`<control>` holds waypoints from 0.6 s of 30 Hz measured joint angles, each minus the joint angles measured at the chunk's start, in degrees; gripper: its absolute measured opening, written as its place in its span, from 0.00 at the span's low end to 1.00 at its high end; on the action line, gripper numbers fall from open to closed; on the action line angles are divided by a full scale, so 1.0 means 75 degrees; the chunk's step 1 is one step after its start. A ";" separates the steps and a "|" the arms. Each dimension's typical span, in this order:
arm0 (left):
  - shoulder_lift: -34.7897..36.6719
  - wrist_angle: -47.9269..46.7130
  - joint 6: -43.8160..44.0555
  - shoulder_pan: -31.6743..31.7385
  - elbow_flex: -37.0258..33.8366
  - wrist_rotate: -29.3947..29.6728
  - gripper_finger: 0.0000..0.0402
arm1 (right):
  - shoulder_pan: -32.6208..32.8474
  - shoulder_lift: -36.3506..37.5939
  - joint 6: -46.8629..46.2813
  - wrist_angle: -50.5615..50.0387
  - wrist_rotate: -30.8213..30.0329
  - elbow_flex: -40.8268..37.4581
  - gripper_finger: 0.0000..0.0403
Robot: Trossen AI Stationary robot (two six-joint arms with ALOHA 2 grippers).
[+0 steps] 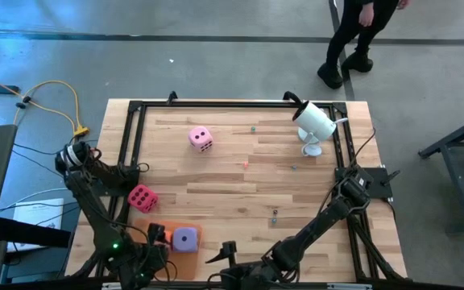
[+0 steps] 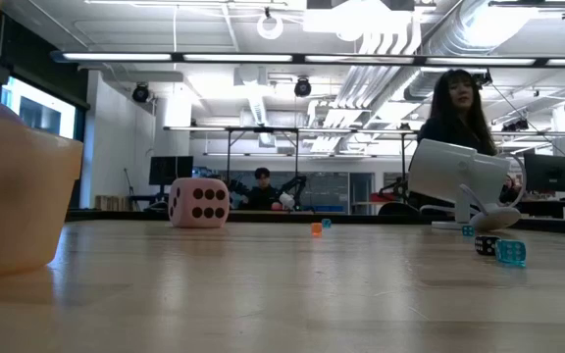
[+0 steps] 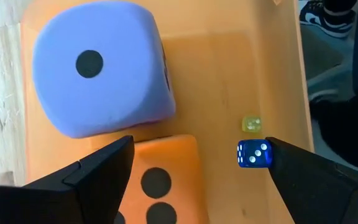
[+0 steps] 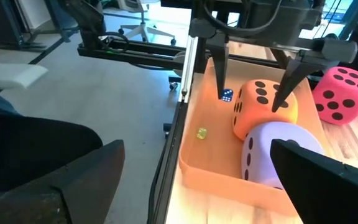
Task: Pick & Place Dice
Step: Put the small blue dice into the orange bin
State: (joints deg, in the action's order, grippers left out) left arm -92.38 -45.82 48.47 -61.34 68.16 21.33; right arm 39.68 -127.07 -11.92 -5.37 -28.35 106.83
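Left gripper, lower left of the high view, hangs over the orange tray with jaws spread wide, a tiny blue die at one fingertip. In the right wrist view its fingers seem to straddle the orange die; whether they touch it I cannot tell. Purple die lies in the tray just beside the orange one, with one tiny yellow die. Magenta die sits on the table near the tray. Light pink die lies well apart, upper centre. Right gripper, bottom centre, released, nothing between its fingers.
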 joint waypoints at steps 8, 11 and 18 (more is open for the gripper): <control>0.0004 -0.1012 0.0718 -0.0165 0.0012 0.0080 0.87 | -0.0114 0.0000 -0.0023 -0.0102 -0.0001 0.0000 0.97; 0.0006 -0.1011 0.0595 -0.0157 0.0012 0.0127 0.87 | -0.0123 0.0003 -0.0032 -0.0105 -0.0003 0.0000 0.97; -0.0011 -0.1912 0.1814 -0.0139 -0.0063 0.0034 0.87 | -0.0159 0.0003 -0.0373 -0.0159 0.0096 0.0000 0.97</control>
State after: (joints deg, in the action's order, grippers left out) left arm -92.46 -60.16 62.08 -62.39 67.69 21.59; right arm 38.49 -127.04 -14.72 -6.56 -27.63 106.83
